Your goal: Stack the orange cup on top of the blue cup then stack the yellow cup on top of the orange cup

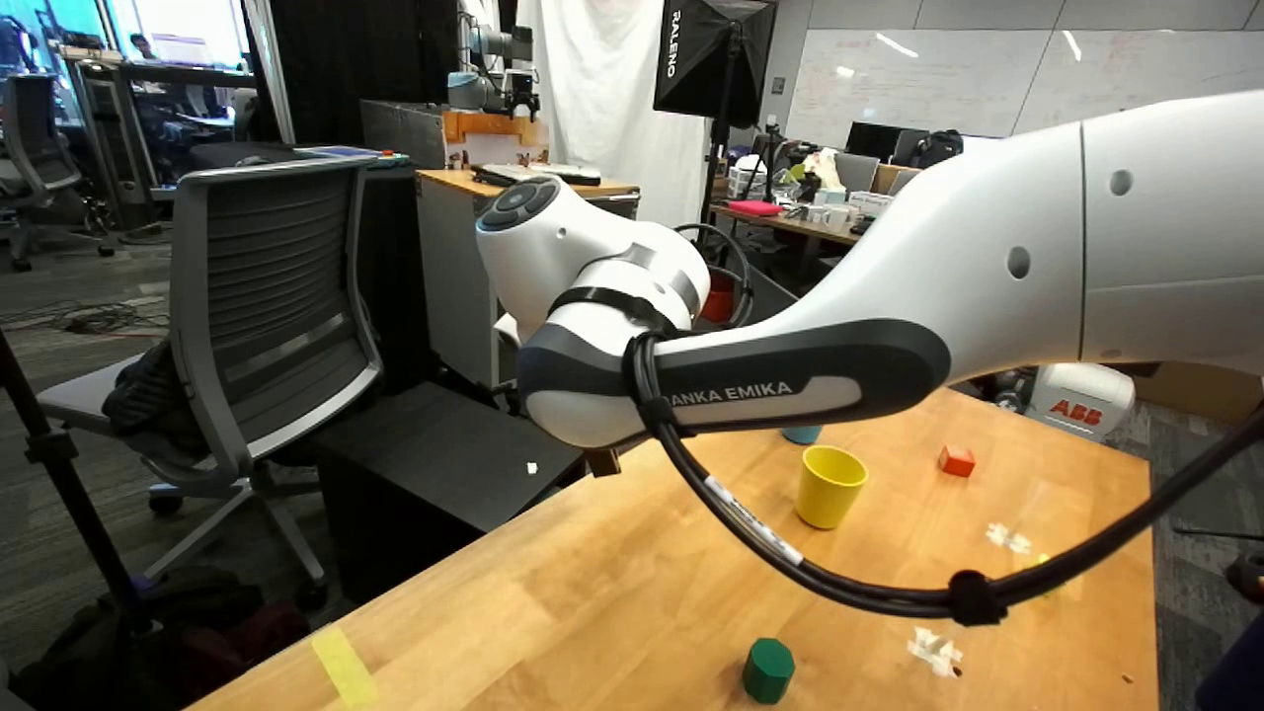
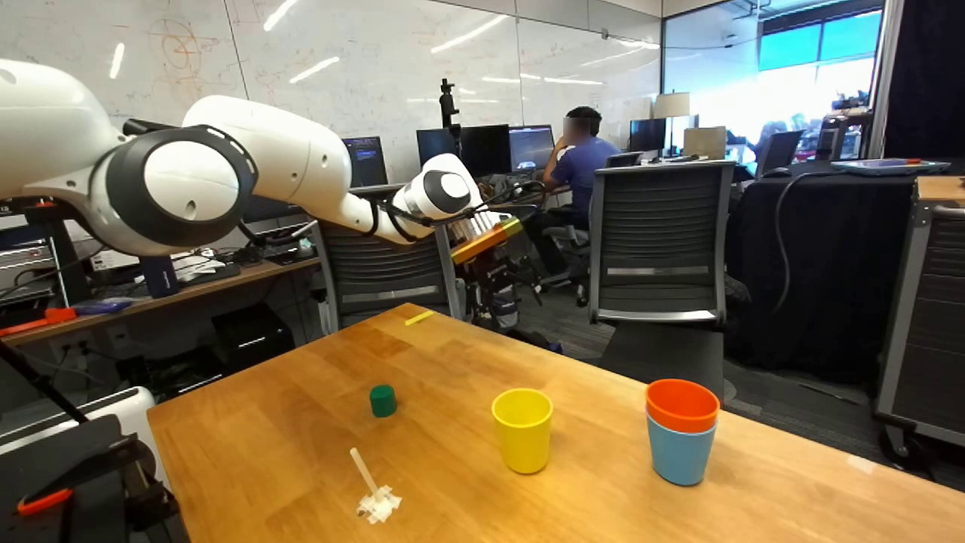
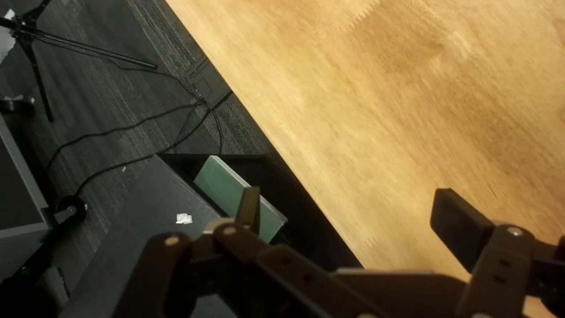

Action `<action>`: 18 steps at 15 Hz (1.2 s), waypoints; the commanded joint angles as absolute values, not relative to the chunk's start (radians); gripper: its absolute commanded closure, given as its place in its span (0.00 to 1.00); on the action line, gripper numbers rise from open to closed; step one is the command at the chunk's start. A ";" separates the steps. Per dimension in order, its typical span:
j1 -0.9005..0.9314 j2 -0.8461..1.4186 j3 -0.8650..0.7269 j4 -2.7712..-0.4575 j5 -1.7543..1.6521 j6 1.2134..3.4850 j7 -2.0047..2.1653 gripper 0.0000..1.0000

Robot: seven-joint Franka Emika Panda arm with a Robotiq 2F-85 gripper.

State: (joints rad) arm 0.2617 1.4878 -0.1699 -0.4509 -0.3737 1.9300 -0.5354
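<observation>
The orange cup (image 2: 682,411) sits nested upright in the top of the blue cup (image 2: 681,456) in an exterior view. In an exterior view only a sliver of the blue cup (image 1: 801,434) shows below the arm, and the orange cup is hidden there. The yellow cup (image 1: 830,486) stands upright and apart from them on the table; it also shows in an exterior view (image 2: 523,437). My gripper (image 3: 353,216) is open and empty in the wrist view, above the table's edge. In an exterior view the gripper (image 2: 524,279) is raised, well away from the cups.
A dark-green cylinder (image 2: 383,400) stands on the table (image 2: 452,354). A red block (image 1: 956,460) lies beyond the yellow cup. A pale stick (image 2: 363,471) rises from a taped patch. A chair (image 2: 660,249) and a black box (image 1: 444,464) stand beside the table.
</observation>
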 commanded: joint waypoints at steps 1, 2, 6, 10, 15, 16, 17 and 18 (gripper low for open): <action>0.265 1.463 -0.159 -0.483 -0.375 1.940 -0.596 0.00; 0.260 1.474 -0.154 -0.465 -0.371 1.943 -0.614 0.00; 0.264 1.487 -0.169 -0.440 -0.391 2.048 -0.629 0.00; 0.265 1.476 -0.166 -0.471 -0.374 2.076 -0.603 0.00; 0.265 1.476 -0.166 -0.471 -0.374 2.083 -0.603 0.00; 0.265 1.476 -0.166 -0.471 -0.374 2.084 -0.603 0.00; 0.265 1.476 -0.166 -0.471 -0.374 2.084 -0.603 0.00; 0.265 1.476 -0.166 -0.471 -0.374 2.084 -0.603 0.00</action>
State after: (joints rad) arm 0.2627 1.4870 -0.1644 -0.4526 -0.3739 2.0785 -0.6057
